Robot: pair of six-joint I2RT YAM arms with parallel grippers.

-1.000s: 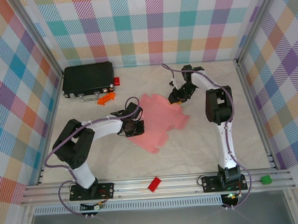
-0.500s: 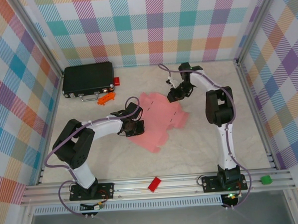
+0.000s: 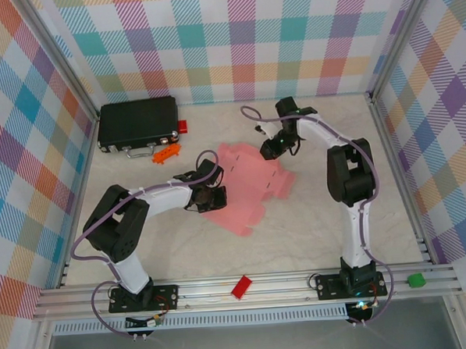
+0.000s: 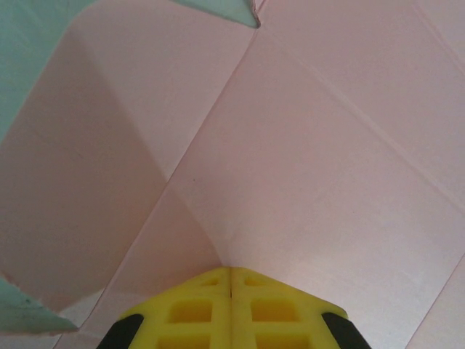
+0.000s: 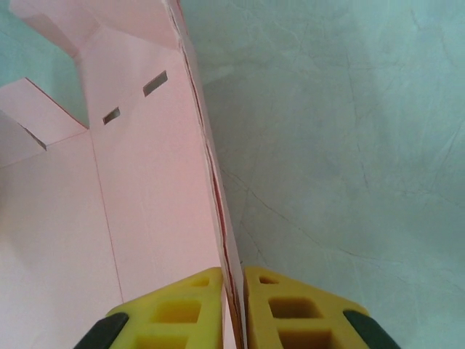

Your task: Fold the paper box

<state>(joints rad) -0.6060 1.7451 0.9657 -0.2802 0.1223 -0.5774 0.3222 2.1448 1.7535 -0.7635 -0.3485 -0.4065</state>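
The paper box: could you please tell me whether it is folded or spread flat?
Mostly spread flat: the paper box lies open on the table, only its far edge raised, pinched in the right gripper.

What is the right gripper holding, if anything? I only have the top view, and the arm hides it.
Observer: The edge of the box. The right gripper is closed on it, and that flap stands upright in the grip.
Operator: Is the left one holding card too?
Observer: No. The left gripper is shut with nothing in it, its tip pointing at a plain spot on the card, away from the creases.
Operator: Any slots near the right grip?
Observer: Two small slots, in the panel left of the pinched edge and well ahead of the gripper.
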